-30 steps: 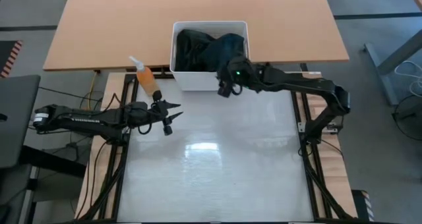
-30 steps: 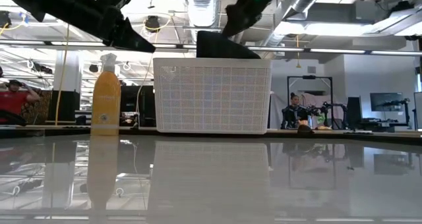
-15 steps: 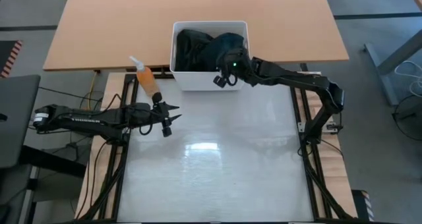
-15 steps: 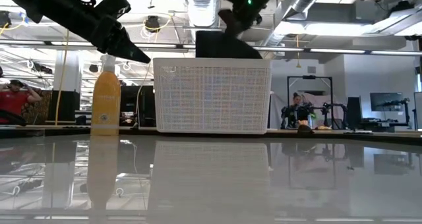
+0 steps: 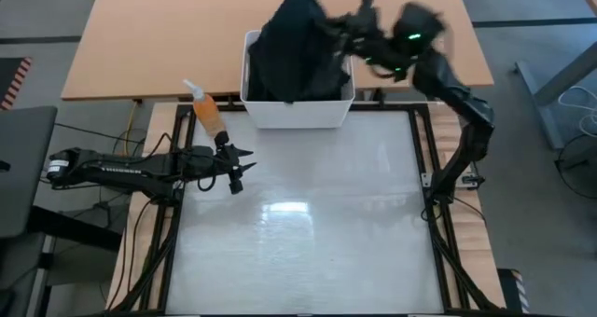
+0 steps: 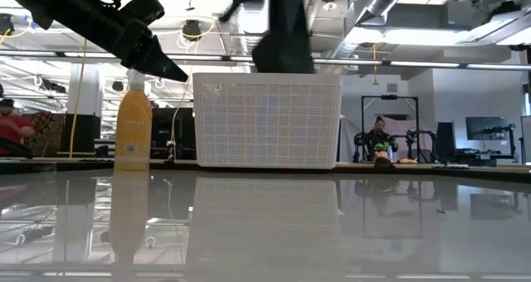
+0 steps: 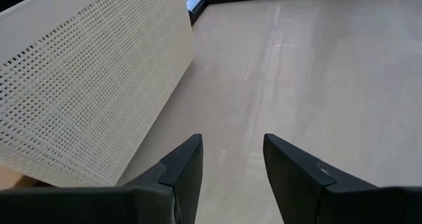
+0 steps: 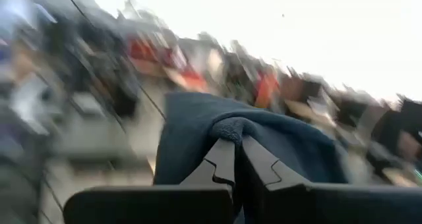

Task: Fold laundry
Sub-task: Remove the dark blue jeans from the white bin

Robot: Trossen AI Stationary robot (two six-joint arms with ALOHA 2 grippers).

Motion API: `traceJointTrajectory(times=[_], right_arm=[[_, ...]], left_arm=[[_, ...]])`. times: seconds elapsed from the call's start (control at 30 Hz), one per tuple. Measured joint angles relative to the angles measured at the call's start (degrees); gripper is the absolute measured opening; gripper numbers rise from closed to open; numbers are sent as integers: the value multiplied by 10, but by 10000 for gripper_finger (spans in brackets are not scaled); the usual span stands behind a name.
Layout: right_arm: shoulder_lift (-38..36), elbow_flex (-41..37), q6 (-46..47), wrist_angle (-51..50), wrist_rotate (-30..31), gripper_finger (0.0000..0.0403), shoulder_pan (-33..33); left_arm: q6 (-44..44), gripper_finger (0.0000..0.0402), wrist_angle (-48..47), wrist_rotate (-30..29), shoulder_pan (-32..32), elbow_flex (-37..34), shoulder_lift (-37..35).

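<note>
Left gripper (image 5: 239, 164) hovering over the table's left side near an orange spray bottle (image 5: 207, 111), fingers apart, empty. White bin (image 5: 297, 112) at the table's far edge. Dark garment (image 5: 297, 47) lifted above the bin, hanging partly into it. Right gripper (image 5: 359, 23) clamped shut on the garment's bunched edge.

a white bin (image 5: 297, 112) stands beside an orange spray bottle (image 5: 207, 112).

bin (image 5: 297, 115) + bottle (image 5: 209, 113) block far edge, table (image 5: 308, 233) centre open
</note>
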Motion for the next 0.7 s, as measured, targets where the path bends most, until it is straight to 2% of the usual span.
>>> traceJointTrajectory(times=[0.07, 0.2, 0.37, 0.57, 0.7], right_arm=[[0, 41, 16, 10, -49, 23, 11], [-42, 16, 45, 107, -116, 23, 44], [-86, 27, 48, 117, -190, 23, 98], [-125, 28, 41, 47, -198, 25, 158], [-140, 28, 25, -42, -157, 30, 181]], left_arm=[[0, 151, 0, 0, 0, 0, 0], [0, 151, 1, 0, 0, 0, 0], [0, 151, 10, 0, 0, 0, 0], [20, 151, 46, 0, 0, 0, 0], [67, 151, 119, 20, -1, 0, 0]])
